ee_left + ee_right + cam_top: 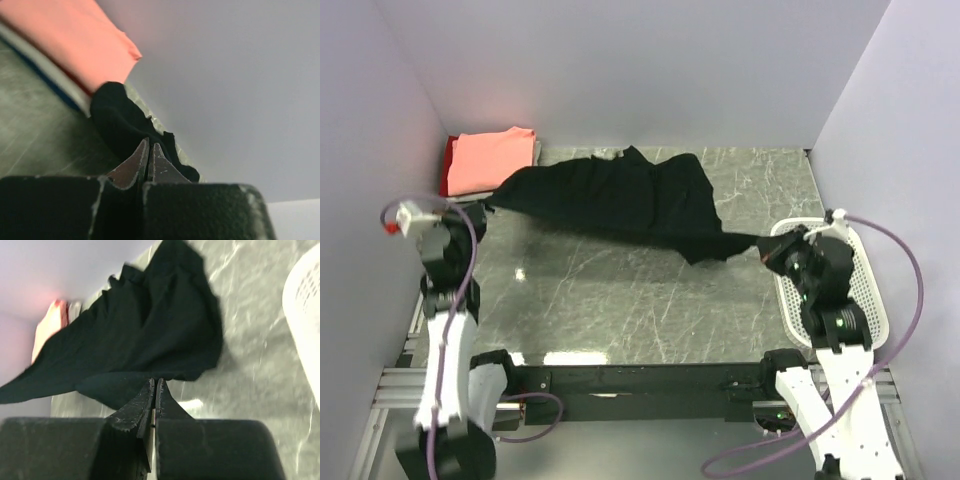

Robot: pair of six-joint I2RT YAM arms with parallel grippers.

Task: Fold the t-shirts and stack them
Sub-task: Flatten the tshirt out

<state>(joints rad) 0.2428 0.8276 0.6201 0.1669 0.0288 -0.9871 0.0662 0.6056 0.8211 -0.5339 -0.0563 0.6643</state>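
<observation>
Left end effector (485, 208) and right end effector (767, 247) clenched black t-shirt (620, 195) ends, stretching it over table (620, 305), likely for flattening.

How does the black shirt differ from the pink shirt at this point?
The black shirt is unfolded and stretched out; the pink shirt is folded flat. The black shirt is gripped at opposite ends by the left gripper and right gripper; no gripper holds the pink shirt, which lies atop the stack in the far left corner. The black shirt covers much more of the table than the pink shirt. Both are plain cloth, no print showing.
</observation>
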